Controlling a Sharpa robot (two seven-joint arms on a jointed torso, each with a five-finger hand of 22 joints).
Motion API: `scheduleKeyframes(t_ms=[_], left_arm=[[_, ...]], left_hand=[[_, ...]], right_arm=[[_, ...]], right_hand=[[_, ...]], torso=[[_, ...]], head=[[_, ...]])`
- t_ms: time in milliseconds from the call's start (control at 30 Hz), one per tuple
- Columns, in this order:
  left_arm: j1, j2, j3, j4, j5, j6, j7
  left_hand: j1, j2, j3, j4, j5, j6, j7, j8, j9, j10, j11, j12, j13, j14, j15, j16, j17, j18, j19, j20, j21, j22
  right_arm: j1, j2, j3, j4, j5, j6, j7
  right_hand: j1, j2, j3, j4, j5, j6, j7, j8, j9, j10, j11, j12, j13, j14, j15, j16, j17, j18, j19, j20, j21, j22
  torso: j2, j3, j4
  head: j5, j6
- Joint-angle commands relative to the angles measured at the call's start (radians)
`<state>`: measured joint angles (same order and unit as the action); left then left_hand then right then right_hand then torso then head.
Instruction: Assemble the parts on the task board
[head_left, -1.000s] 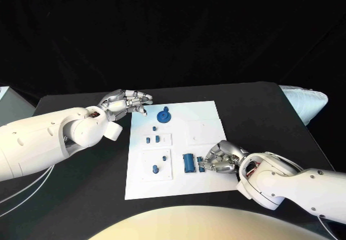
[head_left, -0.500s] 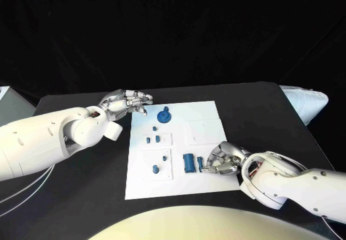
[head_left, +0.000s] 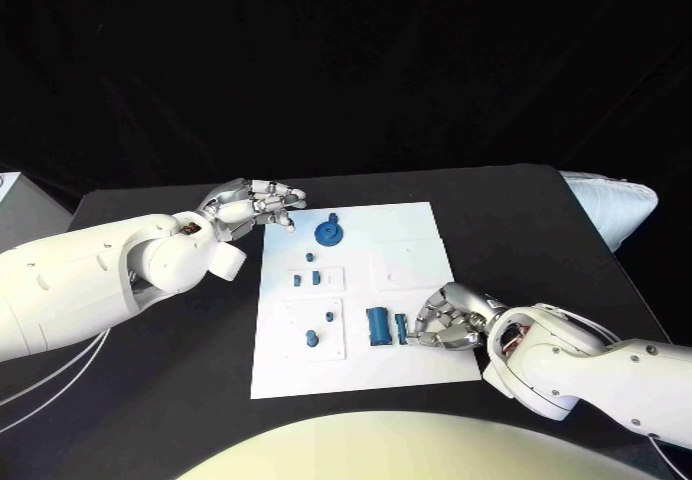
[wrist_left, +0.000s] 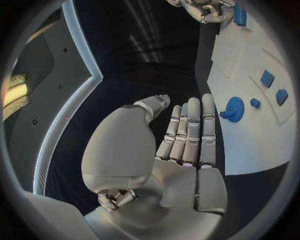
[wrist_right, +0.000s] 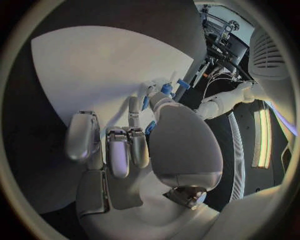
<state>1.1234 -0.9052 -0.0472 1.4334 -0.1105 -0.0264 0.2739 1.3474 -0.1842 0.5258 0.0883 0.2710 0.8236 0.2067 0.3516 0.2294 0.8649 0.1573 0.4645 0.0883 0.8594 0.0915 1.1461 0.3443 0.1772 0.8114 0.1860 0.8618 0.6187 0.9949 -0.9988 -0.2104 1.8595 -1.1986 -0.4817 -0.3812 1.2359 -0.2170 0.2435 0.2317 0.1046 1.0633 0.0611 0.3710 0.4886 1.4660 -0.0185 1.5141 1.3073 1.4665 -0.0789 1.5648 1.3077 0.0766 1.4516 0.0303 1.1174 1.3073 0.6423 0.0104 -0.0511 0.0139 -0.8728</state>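
Right hand (head_left: 450, 320) curled, fingertips on small blue part (head_left: 401, 327) near task board (head_left: 418, 225) right edge. Left hand (head_left: 257, 205) spread, empty, off board's far-left corner.

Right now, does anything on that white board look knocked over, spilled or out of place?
Nothing stands out. The task board lies flat on the table, and the blue parts sit on it in tidy spots. The right hand rests beside two of them; the left hand hovers off the board's corner.

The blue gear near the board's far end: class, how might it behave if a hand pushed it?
The blue gear lies flat, so it would probably slide rather than roll. It looks small, rigid plastic: likely light. On the smooth white task board it may skid.
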Motion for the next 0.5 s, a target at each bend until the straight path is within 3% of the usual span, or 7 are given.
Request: scheduleKeyframes(t_ms=[33,100,167,267,400,433,500], left_arm=[[0.0,0.003,0.0,-0.002,0.0,0.012,0.015],[0.0,0.005,0.0,-0.006,0.005,0.004,0.025],[0.0,0.008,0.0,-0.01,0.013,-0.005,0.037],[0.0,0.015,0.0,-0.02,0.032,-0.024,0.066],[-0.001,0.022,0.0,-0.031,0.049,-0.048,0.097],[-0.001,0.025,0.0,-0.036,0.054,-0.055,0.107],[-0.002,0.031,0.0,-0.045,0.067,-0.068,0.125]], left_hand=[[0.006,0.006,0.003,0.003,0.001,-0.006,0.003,0.005,0.0,-0.008,-0.002,0.004,-0.002,-0.006,-0.001,0.004,0.001,0.006,0.007,0.001,-0.005,-0.001],[0.006,0.006,0.003,0.003,0.001,-0.006,0.003,0.005,0.0,-0.008,-0.002,0.004,-0.002,-0.006,-0.001,0.004,0.001,0.006,0.007,0.001,-0.005,-0.001],[0.004,0.005,0.002,0.004,0.0,-0.007,0.002,0.006,0.0,-0.007,-0.002,0.005,-0.001,-0.008,-0.001,0.004,0.001,0.005,0.007,0.001,-0.007,-0.002],[-0.003,-0.001,-0.002,0.009,-0.001,-0.009,0.002,0.009,-0.001,-0.007,-0.002,0.012,-0.001,-0.028,0.002,-0.006,-0.003,0.004,-0.007,0.004,-0.023,-0.009],[-0.003,-0.006,-0.005,0.011,-0.003,-0.014,0.002,0.015,-0.002,-0.007,0.001,0.022,-0.001,-0.071,0.009,-0.042,-0.022,0.002,-0.04,0.012,-0.07,-0.033],[-0.002,-0.007,-0.005,0.012,-0.004,-0.016,0.002,0.016,-0.002,-0.005,0.002,0.024,-0.001,-0.083,0.011,-0.059,-0.03,0.001,-0.052,0.015,-0.089,-0.043],[0.001,-0.009,-0.001,0.013,-0.006,-0.015,0.0,0.023,-0.002,0.004,0.001,0.03,-0.002,-0.104,0.017,-0.123,-0.06,0.0,-0.082,0.025,-0.147,-0.075]], right_arm=[[0.008,-0.01,0.001,0.003,0.136,-0.042,0.192],[0.021,-0.019,0.001,0.0,0.221,-0.045,0.293],[0.039,-0.025,0.002,-0.009,0.299,-0.04,0.372],[0.081,-0.026,0.003,-0.052,0.443,-0.024,0.493],[0.126,-0.012,0.006,-0.131,0.62,0.001,0.598],[0.137,-0.004,0.007,-0.159,0.665,0.006,0.621],[0.156,0.012,0.011,-0.21,0.743,0.016,0.657]], right_hand=[[0.024,0.015,-0.013,0.004,0.004,-0.049,0.024,-0.033,-0.013,0.051,0.026,-0.073,0.205,0.088,0.02,-0.028,0.202,0.023,-0.045,0.014,-0.13,0.025],[0.04,0.018,-0.014,0.003,0.013,-0.067,0.033,-0.048,-0.019,0.048,0.034,-0.078,0.203,0.087,0.027,-0.031,0.198,0.026,-0.049,0.02,-0.147,0.018],[0.059,0.022,-0.008,-0.001,0.031,-0.077,0.041,-0.06,-0.024,0.017,0.041,-0.145,0.172,0.07,0.034,-0.066,0.141,0.042,-0.081,0.028,-0.252,-0.027],[0.072,0.023,-0.003,-0.006,0.041,-0.081,0.044,-0.067,-0.026,0.008,0.043,-0.163,0.163,0.067,0.036,-0.076,0.129,0.047,-0.09,0.032,-0.282,-0.041],[0.096,0.022,0.018,-0.017,0.043,-0.107,0.059,-0.085,-0.029,-0.114,0.057,-0.395,0.045,0.0,0.049,-0.209,-0.041,0.097,-0.215,0.046,-0.652,-0.213],[0.106,0.021,0.029,-0.022,0.041,-0.12,0.066,-0.09,-0.028,-0.186,0.064,-0.527,-0.029,-0.047,0.056,-0.3,-0.142,0.104,-0.249,0.053,-0.734,-0.259],[0.121,0.021,0.052,-0.028,0.042,-0.131,0.073,-0.091,-0.025,-0.294,0.07,-0.734,-0.157,-0.122,0.064,-0.455,-0.298,0.105,-0.273,0.061,-0.785,-0.303]], torso=[[-0.003,-0.0023,-0.0008],[-0.006,-0.0044,-0.0027],[-0.009,-0.007,-0.0025],[-0.019,-0.014,-0.0029],[-0.028,-0.0204,-0.0028],[-0.033,-0.0229,-0.003],[-0.037,-0.025,-0.0033]], head=[[0.0,0.0],[0.0,0.0],[-0.002,0.0],[-0.003,0.0],[-0.003,0.003],[-0.002,0.008],[-0.001,0.017]])
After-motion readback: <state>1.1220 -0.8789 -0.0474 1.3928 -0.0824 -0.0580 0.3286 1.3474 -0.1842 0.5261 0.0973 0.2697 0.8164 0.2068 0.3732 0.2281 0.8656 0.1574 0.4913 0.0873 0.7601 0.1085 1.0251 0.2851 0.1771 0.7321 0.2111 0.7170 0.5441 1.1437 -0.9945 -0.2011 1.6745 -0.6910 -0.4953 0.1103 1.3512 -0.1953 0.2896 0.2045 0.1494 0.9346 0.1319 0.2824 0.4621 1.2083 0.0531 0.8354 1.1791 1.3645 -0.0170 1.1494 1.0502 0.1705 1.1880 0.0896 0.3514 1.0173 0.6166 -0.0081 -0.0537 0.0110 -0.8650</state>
